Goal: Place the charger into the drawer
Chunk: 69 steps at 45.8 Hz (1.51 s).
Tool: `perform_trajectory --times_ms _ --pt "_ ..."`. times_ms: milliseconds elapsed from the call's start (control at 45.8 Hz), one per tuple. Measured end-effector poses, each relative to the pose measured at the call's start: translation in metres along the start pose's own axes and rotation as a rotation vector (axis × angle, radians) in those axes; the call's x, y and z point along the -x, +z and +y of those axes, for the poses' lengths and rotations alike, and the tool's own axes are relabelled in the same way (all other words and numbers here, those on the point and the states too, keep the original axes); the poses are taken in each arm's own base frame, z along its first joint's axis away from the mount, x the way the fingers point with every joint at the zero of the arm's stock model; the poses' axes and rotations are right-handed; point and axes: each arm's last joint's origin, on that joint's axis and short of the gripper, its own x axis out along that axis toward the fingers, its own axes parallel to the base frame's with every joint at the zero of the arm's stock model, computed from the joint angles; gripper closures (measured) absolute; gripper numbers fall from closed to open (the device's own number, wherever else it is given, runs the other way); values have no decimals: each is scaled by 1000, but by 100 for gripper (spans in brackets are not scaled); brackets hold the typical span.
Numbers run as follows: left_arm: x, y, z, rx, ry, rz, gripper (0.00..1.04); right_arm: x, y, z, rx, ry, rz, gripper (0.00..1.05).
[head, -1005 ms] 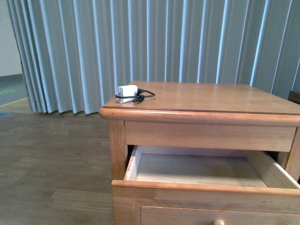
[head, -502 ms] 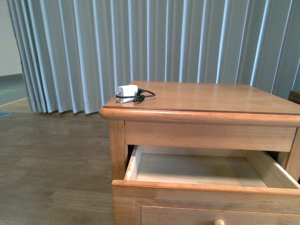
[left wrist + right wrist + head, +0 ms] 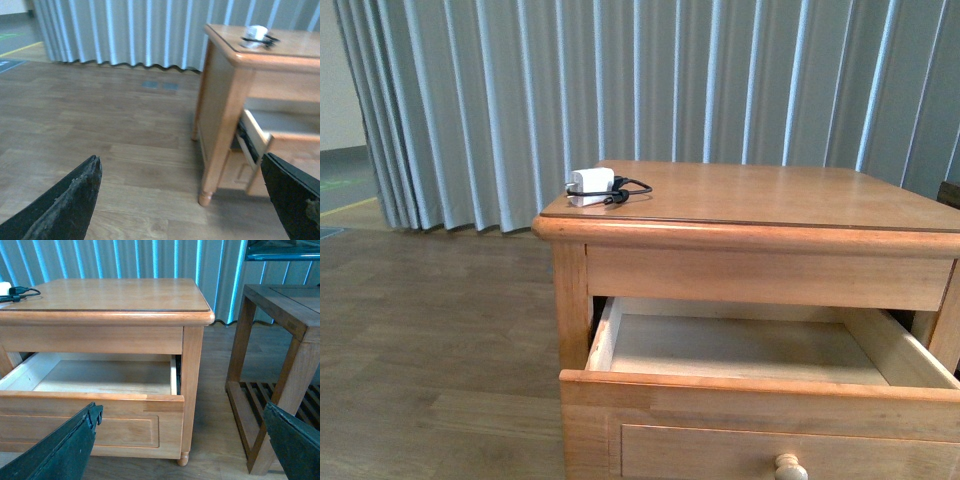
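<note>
The charger (image 3: 591,186), a small white cube with a black coiled cable, lies near the front left corner of the wooden cabinet's top (image 3: 770,200). It also shows in the left wrist view (image 3: 256,33) and at the edge of the right wrist view (image 3: 4,289). The top drawer (image 3: 750,388) is pulled out, its pale inside empty, its round knob (image 3: 789,466) low in front. My left gripper (image 3: 180,165) is open and empty, out over the floor to the cabinet's left. My right gripper (image 3: 182,412) is open and empty, in front of the drawer's panel (image 3: 90,422). Neither arm shows in the front view.
A grey pleated curtain (image 3: 520,100) hangs behind the cabinet. The floor (image 3: 100,130) is wood planks. A darker wooden side table (image 3: 280,305) with a slatted lower shelf stands close to the cabinet's right side. The cabinet's front left leg (image 3: 205,195) rests on the floor.
The front view has shifted a little: the cabinet sits higher in the picture and the drawer knob shows more fully. The charger has not moved on the top.
</note>
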Motion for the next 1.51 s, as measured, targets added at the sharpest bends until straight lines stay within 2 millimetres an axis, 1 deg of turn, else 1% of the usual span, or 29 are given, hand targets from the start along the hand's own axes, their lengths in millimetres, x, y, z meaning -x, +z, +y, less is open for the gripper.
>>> perform_trajectory --times_ms 66,153,262,306,328,371,502,612,633,699,743,808,852,939,961,1048,1114,1245,1289,1507 --pt "-5 2 -1 67 49 -11 6 0 0 0 0 0 0 9" --pt "-16 5 -7 113 -1 17 6 0 0 0 0 0 0 8" --pt "-33 16 -14 126 -75 31 6 0 0 0 0 -1 0 8" --pt "-49 24 -19 135 -116 40 6 0 0 0 0 0 0 8" --pt "-54 26 -20 136 -129 43 6 0 0 0 0 0 0 8" --pt "-70 31 -24 145 -164 63 6 0 0 0 0 -1 0 8" --pt "-125 36 -27 157 -186 145 6 0 0 0 0 0 0 8" --pt "-157 44 -30 158 -186 159 6 0 0 0 0 0 0 8" --pt "-160 45 -31 157 -187 159 6 0 0 0 0 0 0 8" --pt "-186 54 -40 138 -205 164 6 0 0 0 0 0 0 8" --pt "-195 57 -44 132 -215 167 6 0 0 0 0 -1 0 8" --pt "-214 63 -55 127 -254 175 6 0 0 0 0 -1 0 8" --pt "-230 67 -64 123 -286 182 6 0 0 0 0 0 0 8" --pt "-253 71 -74 121 -313 196 6 0 0 0 0 -1 0 8" --pt "-256 71 -75 123 -317 197 6 0 0 0 0 -1 0 8" --pt "-290 74 -90 130 -341 207 6 0 0 0 0 -1 0 8" --pt "-310 76 -99 131 -356 214 6 0 0 0 0 0 0 8" --pt "-334 77 -116 135 -391 217 6 0 0 0 0 -1 0 8" --pt "-342 75 -124 136 -416 221 6 0 0 0 0 -1 0 8" --pt "-361 67 -145 132 -455 245 6 0 0 0 0 -1 0 8"
